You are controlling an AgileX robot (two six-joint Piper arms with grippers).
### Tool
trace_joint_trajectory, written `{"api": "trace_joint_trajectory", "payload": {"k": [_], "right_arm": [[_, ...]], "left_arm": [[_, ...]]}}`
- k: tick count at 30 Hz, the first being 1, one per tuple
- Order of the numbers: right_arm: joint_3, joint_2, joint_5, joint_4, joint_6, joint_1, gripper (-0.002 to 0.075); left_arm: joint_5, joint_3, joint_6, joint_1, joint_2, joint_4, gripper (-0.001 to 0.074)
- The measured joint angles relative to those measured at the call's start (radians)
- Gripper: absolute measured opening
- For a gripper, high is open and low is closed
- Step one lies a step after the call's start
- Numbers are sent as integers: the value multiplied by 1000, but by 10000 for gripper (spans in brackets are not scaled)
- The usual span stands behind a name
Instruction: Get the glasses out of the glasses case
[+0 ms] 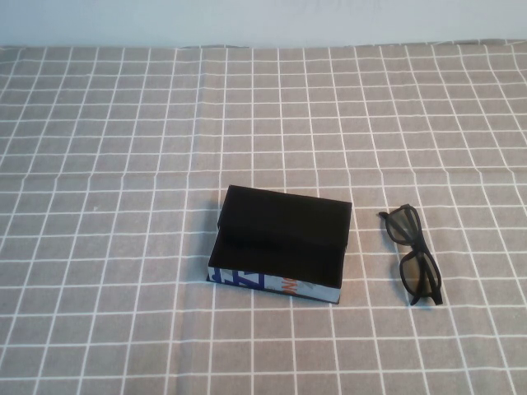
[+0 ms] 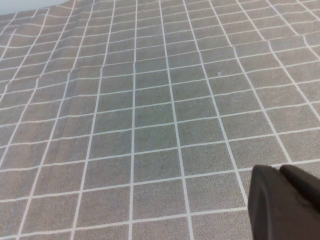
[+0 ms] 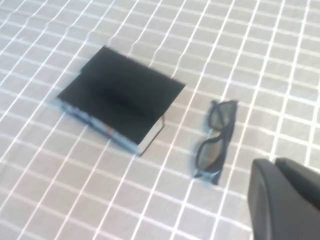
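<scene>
on the grey checked cloth (image 1: 123, 123) the glasses (image 1: 414, 253) already lie beside the open glasses case (image 1: 282, 243), job seemingly done; left gripper (image 2: 285, 202) and right gripper (image 3: 285, 200) sit clear, whether their claws are apart or together i cannot tell.

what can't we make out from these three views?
- Glasses case interior: flap lid is open, but only plain black shows in high and right wrist views.
- Left gripper: only a dark corner shows in its wrist view, cut by the edge; absent from high view.
- Right gripper: likewise.
</scene>
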Motion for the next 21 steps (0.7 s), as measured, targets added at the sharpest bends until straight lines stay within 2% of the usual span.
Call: {"api": "trace_joint_trajectory", "payload": {"k": [12,16,21], "right_arm": [[9,-82,17,27,-31,-9,-16],[69,-190,-196,6,-47,-9,-18],[272,-371,-544,6,-50,-10,-18]], "left_arm": [[0,0,0,0,0,0,-4],[0,0,0,0,0,0,-4],[0,0,0,0,0,0,-4]]}}
